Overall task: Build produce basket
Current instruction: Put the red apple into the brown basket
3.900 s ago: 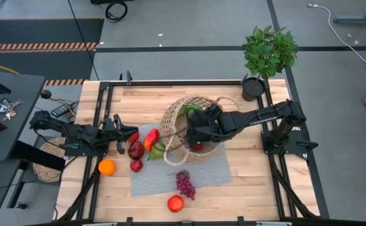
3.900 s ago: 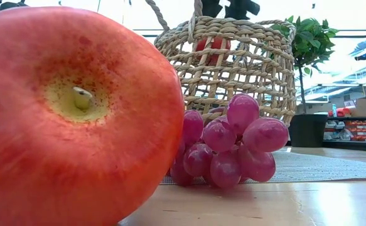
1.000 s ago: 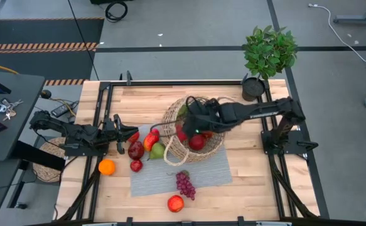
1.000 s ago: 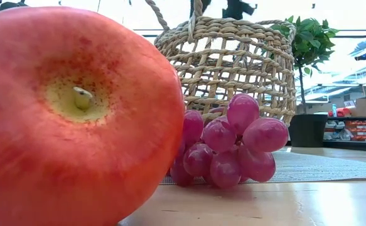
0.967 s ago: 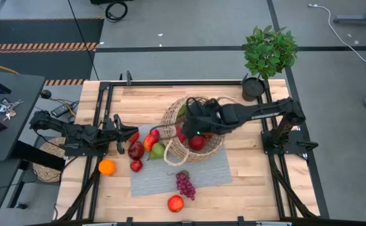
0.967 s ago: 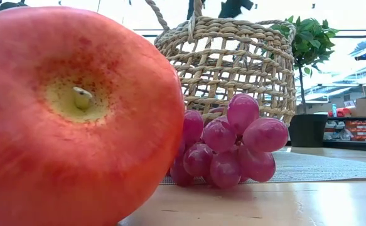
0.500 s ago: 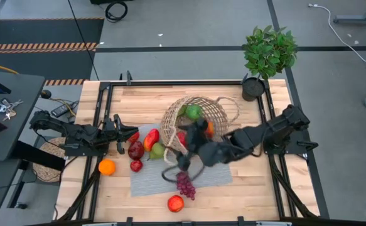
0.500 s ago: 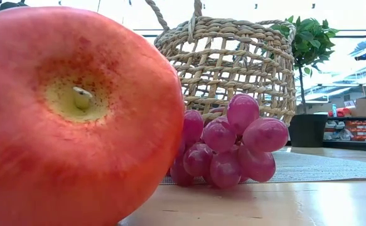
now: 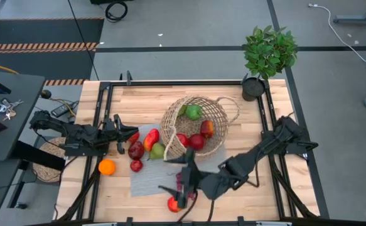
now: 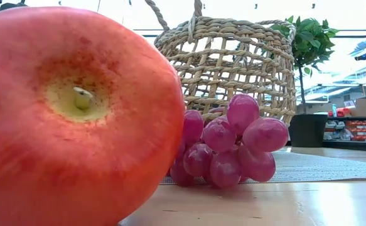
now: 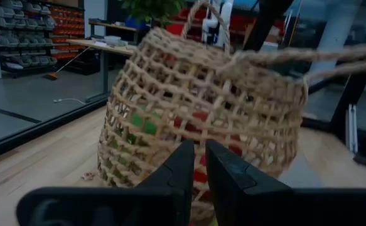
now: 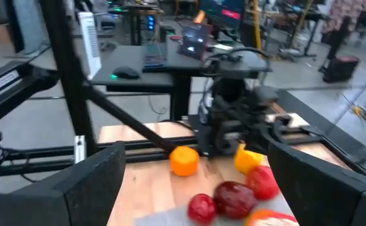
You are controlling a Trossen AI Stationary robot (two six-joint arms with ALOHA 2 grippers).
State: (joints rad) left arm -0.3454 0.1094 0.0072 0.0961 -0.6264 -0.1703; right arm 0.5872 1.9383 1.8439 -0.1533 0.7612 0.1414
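The wicker basket stands on the grey mat, holding a green fruit, red apples and a pepper. My right gripper is open and empty, hovering over the purple grapes and a red apple near the front edge, pointing toward the table's left. My left gripper is shut and rests at the left, facing the basket. An orange, a dark red apple, a pepper and a green pear lie left of the basket.
A potted plant stands at the table's far right corner. A flat woven mat lies off the left edge. In the right wrist view the left arm shows beyond the orange and a yellow pepper.
My right gripper has come out of the basket and swung toward the table's near edge, ending over the grapes and the red apple, turned to point toward the table's left. The basket and the fruit outside it have stayed put.
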